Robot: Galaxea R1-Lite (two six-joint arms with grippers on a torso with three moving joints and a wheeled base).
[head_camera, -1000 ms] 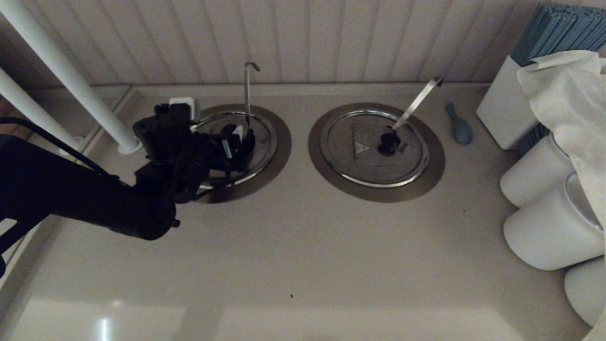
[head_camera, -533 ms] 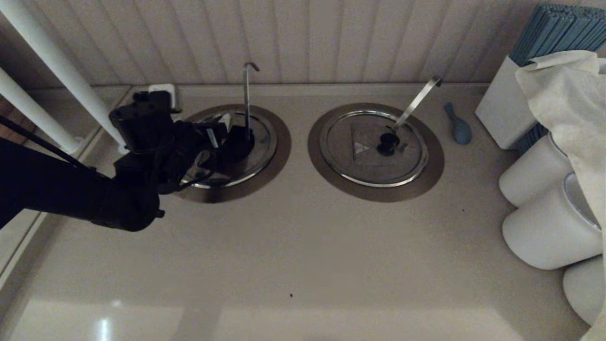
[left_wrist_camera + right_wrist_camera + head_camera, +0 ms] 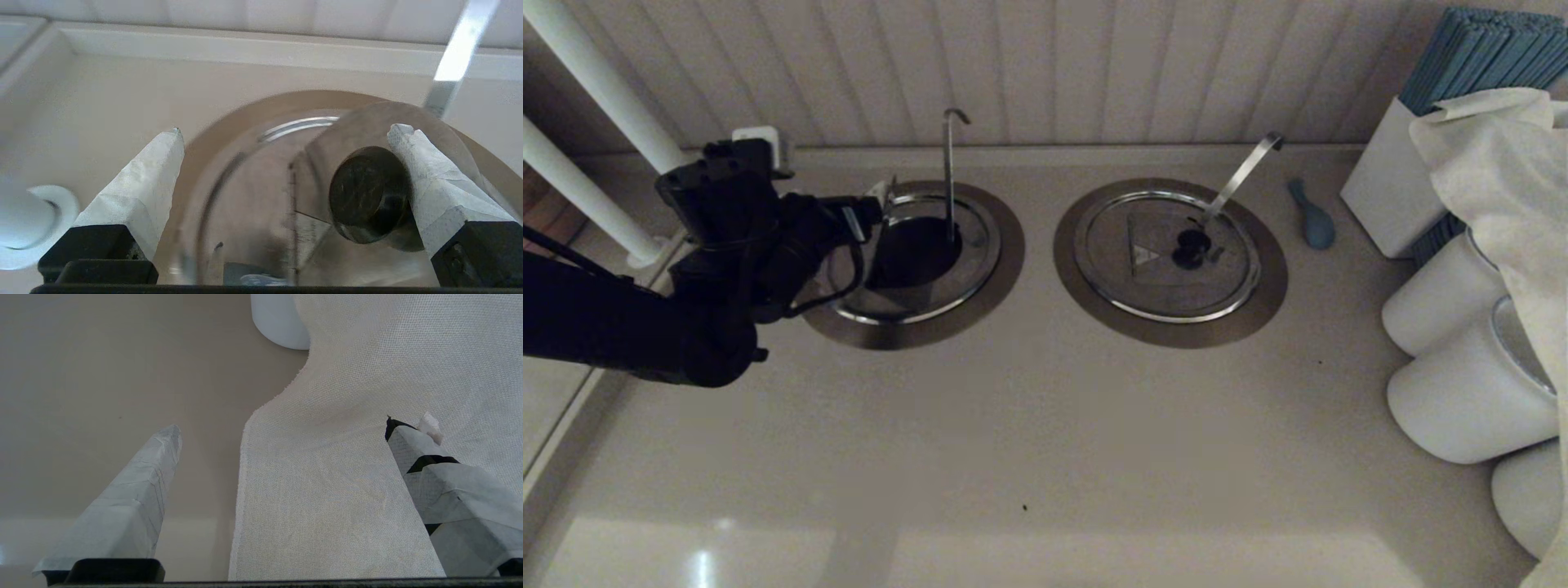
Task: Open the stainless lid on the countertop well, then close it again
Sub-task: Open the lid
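Note:
The countertop well [image 3: 996, 273] is the left one, and its dark hole [image 3: 916, 251] lies exposed with the thin hooked ladle rod [image 3: 948, 167] rising from it. The stainless lid [image 3: 880, 201] is tipped up on its left side, nearly edge-on in the head view. In the left wrist view the lid [image 3: 253, 196] fills the space ahead, blurred, black knob [image 3: 367, 192] facing the camera. My left gripper [image 3: 870, 214] [image 3: 286, 130] is open wide; one fingertip [image 3: 402, 143] rests against the knob's side. My right gripper [image 3: 282, 422] is open above a white cloth.
The twin lid [image 3: 1168, 253] lies shut on the right well, its broad flat ladle handle [image 3: 1241, 175] sticking up. A blue scoop [image 3: 1313, 216], white canisters [image 3: 1462, 392] and draped cloth [image 3: 1503, 163] crowd the right. White pipes [image 3: 605, 106] stand at the left.
My left arm drew back to the left, and the lid stayed raised as it already was, with more of the dark hole now showing.

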